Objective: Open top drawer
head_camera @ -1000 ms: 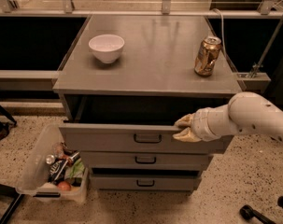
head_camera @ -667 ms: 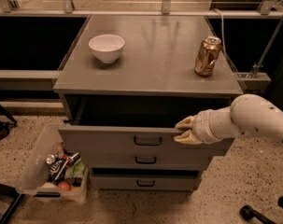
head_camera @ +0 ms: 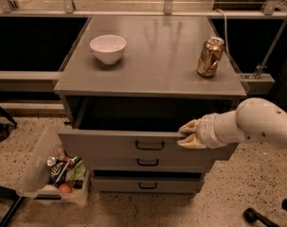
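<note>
The top drawer (head_camera: 110, 145) is a wide grey drawer with a small black bar handle (head_camera: 149, 145) at its centre. It stands pulled out from the grey cabinet (head_camera: 152, 65), and its dark inside shows. My gripper (head_camera: 186, 135) comes in from the right on a white arm (head_camera: 256, 124). Its tan fingers (head_camera: 189, 126) sit at the drawer front's top edge, right of the handle, one above the edge and one on the front.
A white bowl (head_camera: 108, 48) and a gold can (head_camera: 210, 56) stand on the cabinet top. Two lower drawers (head_camera: 147, 162) are shut. A clear bin (head_camera: 53, 171) with odds and ends sits on the floor at the left.
The drawer front has come out a little further toward the camera, and the gripper has moved with it.
</note>
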You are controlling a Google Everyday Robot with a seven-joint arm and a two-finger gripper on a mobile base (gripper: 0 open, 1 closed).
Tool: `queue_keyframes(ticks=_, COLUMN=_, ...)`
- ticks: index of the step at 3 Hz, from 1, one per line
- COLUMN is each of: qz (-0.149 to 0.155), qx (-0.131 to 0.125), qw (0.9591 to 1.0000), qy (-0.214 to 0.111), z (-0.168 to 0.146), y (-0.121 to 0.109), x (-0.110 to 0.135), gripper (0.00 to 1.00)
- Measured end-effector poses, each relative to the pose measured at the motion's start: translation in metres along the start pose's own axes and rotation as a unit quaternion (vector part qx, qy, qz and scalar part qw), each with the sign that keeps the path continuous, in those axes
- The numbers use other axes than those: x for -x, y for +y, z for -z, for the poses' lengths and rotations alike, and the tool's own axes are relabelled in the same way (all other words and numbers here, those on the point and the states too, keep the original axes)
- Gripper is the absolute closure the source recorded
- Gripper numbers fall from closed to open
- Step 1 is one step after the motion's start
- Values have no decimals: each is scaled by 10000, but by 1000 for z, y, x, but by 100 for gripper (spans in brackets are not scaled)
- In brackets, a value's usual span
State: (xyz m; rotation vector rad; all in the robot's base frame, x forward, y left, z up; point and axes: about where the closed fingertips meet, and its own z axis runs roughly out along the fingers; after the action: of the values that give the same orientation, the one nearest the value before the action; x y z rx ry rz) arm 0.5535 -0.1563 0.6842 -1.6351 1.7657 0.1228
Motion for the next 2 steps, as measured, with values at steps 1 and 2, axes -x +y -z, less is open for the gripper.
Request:
queue_keyframes(ticks=1, qz=6, qx=-7, qw=10000, qy=5, z=6, y=9, x=0, gripper=100)
queue_keyframes(ticks=2, qz=16, qx=-17, qw=10000, qy=5, z=14, y=19, x=-1, gripper=100)
